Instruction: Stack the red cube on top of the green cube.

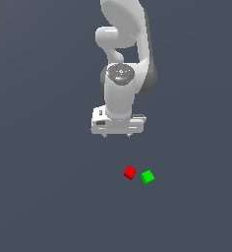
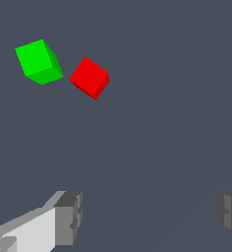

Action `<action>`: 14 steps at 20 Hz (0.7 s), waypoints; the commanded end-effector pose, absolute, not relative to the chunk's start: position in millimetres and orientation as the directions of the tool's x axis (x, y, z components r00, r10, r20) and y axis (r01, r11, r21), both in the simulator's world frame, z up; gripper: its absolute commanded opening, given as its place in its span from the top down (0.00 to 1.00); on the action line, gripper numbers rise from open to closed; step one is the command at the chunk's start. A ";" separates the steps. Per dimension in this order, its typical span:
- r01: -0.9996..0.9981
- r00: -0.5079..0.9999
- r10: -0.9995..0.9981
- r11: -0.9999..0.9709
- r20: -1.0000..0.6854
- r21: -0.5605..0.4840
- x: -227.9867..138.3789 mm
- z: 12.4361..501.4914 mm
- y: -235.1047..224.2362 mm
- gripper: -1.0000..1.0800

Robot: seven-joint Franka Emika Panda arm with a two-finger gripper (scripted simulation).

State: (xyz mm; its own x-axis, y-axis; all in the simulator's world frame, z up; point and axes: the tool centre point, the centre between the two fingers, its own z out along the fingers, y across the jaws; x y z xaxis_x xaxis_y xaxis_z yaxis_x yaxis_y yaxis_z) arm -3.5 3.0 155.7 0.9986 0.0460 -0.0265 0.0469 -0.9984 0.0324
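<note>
The arm [image 1: 122, 59] hangs over the plain grey floor [image 1: 39, 197], its wrist turned downward. The gripper [image 1: 117, 135] sits above the surface and holds nothing. In the wrist view its two fingers [image 2: 69, 216] stand wide apart, with bare floor showing between them; the jaws are spread.

The red cube [image 1: 130, 172] rests on the floor, clear of the gripper and nearer the viewer than the hand in the exterior view. The green cube [image 1: 147, 177] lies just beside it, toward the exterior view's right. The two are close neighbours but a narrow strip of floor separates them; they do not touch. Both are turned at an angle to each other, corners facing rather than flat sides.

The wrist view confirms the pairing: red cube [image 2: 90, 77] and green cube [image 2: 38, 61] side by side, well away from the fingertips. Neither cube is on top of the other. Both sit flat on the floor.
</note>
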 end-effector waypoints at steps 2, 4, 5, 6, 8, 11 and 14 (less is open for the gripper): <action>0.048 0.999 0.047 -0.998 -0.026 0.032 -3.4 155.7 3.0 0.04; 0.053 0.998 0.052 -0.998 -0.026 0.032 -2.6 155.2 2.9 0.04; 0.058 0.998 0.057 -0.998 -0.026 0.032 -2.0 154.8 2.9 0.04; 0.064 0.998 0.063 -0.997 -0.026 0.032 -1.2 154.2 2.9 0.04; 0.080 0.997 0.079 -0.996 -0.026 0.031 1.0 152.7 2.8 0.04; 0.115 0.993 0.114 -0.993 -0.026 0.029 5.7 149.4 2.9 0.04; 0.162 0.987 0.161 -0.986 -0.025 0.027 12.1 145.0 3.2 0.04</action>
State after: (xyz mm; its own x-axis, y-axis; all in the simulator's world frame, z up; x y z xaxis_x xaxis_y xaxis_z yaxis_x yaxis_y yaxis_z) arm 9.0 3.1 147.4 0.9901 0.1379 -0.0251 0.1386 -0.9900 0.0280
